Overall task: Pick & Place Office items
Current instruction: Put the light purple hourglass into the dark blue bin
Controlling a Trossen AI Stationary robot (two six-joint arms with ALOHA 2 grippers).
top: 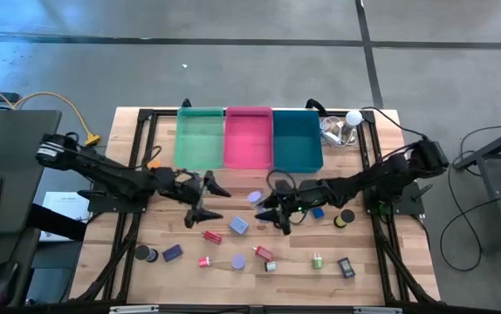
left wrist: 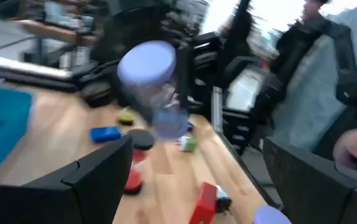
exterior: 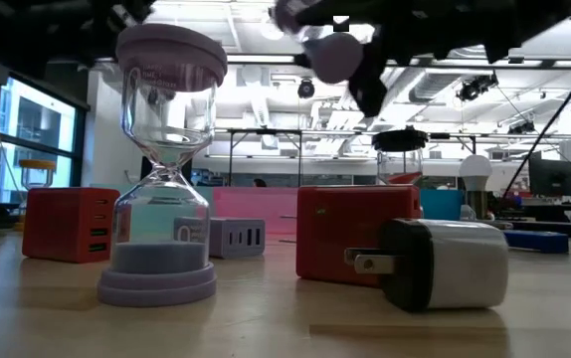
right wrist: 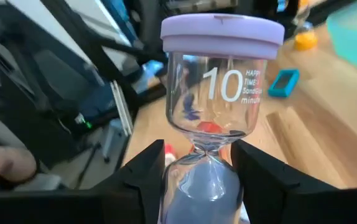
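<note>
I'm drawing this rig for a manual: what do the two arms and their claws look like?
Both arms are black, jointed and slim, bolted to dark frames at the table's sides. The left claw and right claw each end in two flat, matte black fingers. A black cable loops by the right arm; its wrist shows a small green light.

In my left wrist view the lavender hourglass [left wrist: 153, 87] is blurred, so I cannot read any print on it. Near it, a small green item [left wrist: 188, 144] is too blurred to identify.
</note>
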